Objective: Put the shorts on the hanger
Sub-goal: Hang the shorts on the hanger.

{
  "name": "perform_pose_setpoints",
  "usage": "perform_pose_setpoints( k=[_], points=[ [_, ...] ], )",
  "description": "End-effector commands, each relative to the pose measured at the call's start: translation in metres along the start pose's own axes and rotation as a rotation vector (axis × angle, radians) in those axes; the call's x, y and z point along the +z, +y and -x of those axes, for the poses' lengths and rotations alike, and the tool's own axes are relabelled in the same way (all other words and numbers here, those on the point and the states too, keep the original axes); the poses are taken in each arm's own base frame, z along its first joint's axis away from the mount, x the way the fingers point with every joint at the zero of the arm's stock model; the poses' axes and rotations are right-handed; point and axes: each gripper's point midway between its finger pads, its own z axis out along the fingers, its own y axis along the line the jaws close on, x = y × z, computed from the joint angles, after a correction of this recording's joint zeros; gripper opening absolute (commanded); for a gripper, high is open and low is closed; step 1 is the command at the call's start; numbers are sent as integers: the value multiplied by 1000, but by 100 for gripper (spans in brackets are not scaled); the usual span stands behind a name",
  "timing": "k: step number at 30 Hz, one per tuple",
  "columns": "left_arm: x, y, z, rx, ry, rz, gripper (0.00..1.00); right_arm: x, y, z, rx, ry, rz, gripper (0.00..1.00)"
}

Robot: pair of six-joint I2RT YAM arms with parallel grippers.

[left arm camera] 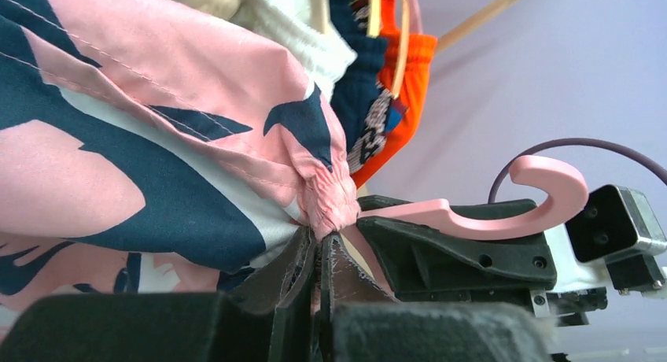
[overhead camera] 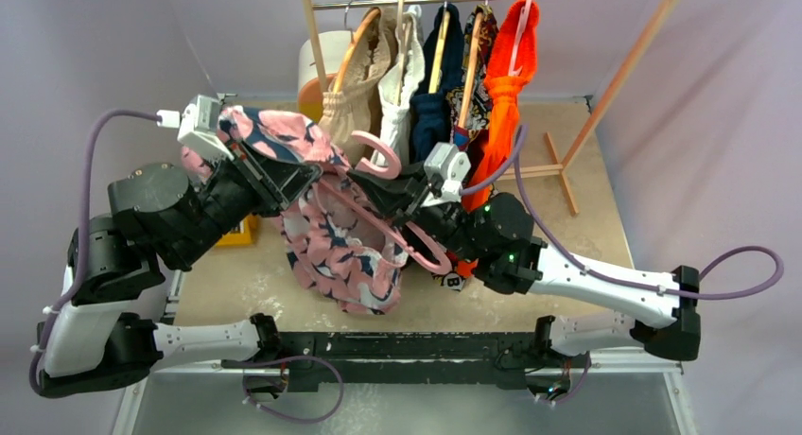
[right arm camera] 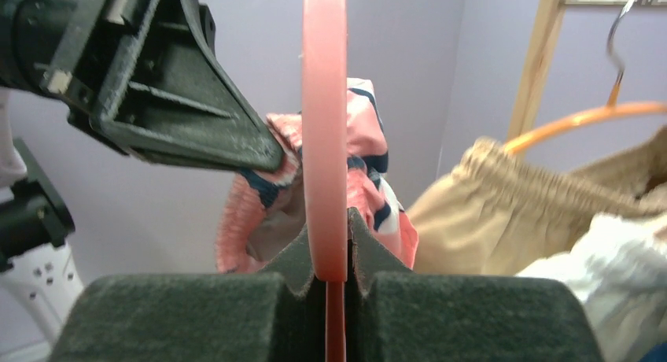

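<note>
The pink shorts (overhead camera: 326,236) with navy-and-white print hang in the air between the arms, draped over the pink hanger (overhead camera: 383,222). My left gripper (overhead camera: 307,178) is shut on the gathered waistband; the left wrist view shows the bunched pink fabric (left arm camera: 330,205) pinched between the fingers. My right gripper (overhead camera: 383,191) is shut on the hanger just below its hook (overhead camera: 378,156). In the right wrist view the hanger's pink stem (right arm camera: 325,126) runs up from between the fingers, with the shorts (right arm camera: 267,205) behind. The hook also shows in the left wrist view (left arm camera: 550,193).
A wooden clothes rack (overhead camera: 605,95) stands at the back with tan wooden hangers carrying beige (overhead camera: 355,85), white and dark garments, and a bright orange garment (overhead camera: 506,85). A yellow object (overhead camera: 236,234) lies under the left arm. The tan tabletop (overhead camera: 586,236) extends right.
</note>
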Motion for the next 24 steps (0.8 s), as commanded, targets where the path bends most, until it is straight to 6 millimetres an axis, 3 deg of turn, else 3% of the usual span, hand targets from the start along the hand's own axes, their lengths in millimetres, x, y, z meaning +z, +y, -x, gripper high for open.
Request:
perform_pose_setpoints(
  k=[1,6,8,13,17,19,22,24],
  points=[
    [0,-41,35,-12,-84,-111,0,26,1,59,-59,-128,-1,0],
    [7,-57,26,-4,-48,-173,0,39,9,40,-47,-108,22,0],
    [7,-60,24,-4,-37,-191,0,38,10,49,-21,-141,28,0],
    [-5,-64,32,-21,-52,-226,0,30,5,97,-21,-291,19,0],
    [-5,-59,30,-14,-53,-215,0,32,7,87,-10,-293,21,0],
    [-5,-53,27,1,-45,-198,0,23,6,85,16,-322,19,0],
    [-8,-42,28,18,-54,-161,4,-5,-4,110,94,-448,-7,0],
    [-11,-34,30,21,-69,-146,0,-19,-7,115,127,-481,-7,0]
  ],
)
